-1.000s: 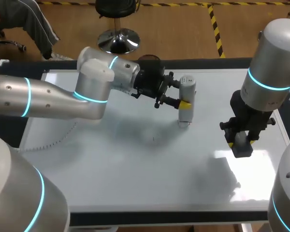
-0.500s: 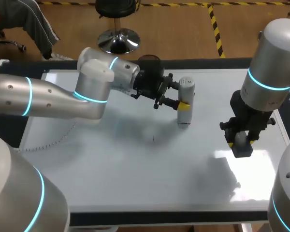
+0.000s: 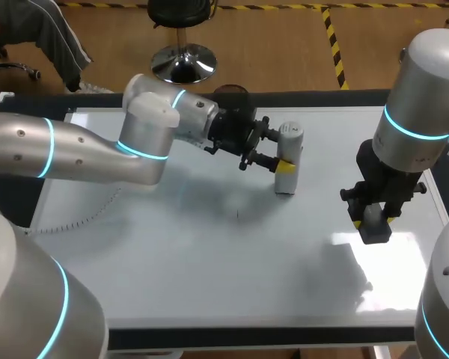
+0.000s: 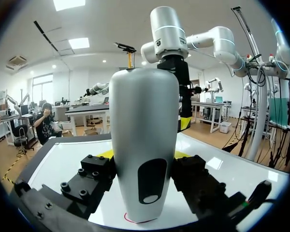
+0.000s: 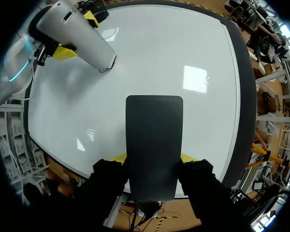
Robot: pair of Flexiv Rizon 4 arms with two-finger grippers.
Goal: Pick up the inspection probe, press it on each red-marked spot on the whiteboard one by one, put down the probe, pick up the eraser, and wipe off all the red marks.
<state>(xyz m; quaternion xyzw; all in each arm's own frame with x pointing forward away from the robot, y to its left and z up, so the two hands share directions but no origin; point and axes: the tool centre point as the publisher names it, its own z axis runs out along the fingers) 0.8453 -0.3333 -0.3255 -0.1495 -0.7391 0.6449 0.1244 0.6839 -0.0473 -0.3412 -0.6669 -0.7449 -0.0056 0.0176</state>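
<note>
L end effector point(image 3: 283, 147) is seen pinching a white-grey cylindrical inspection probe point(image 4: 144, 135) from both sides. The probe is held approx. upright, tip down inside a red ring mark point(image 4: 129, 219) on the glossy white whiteboard point(image 3: 209, 262) covering the surface, toward its far middle. R end effector point(image 5: 152, 157) is clamped on a dark grey rectangular eraser point(image 5: 153, 130), held over the board's right part, well apart from the probe.
</note>
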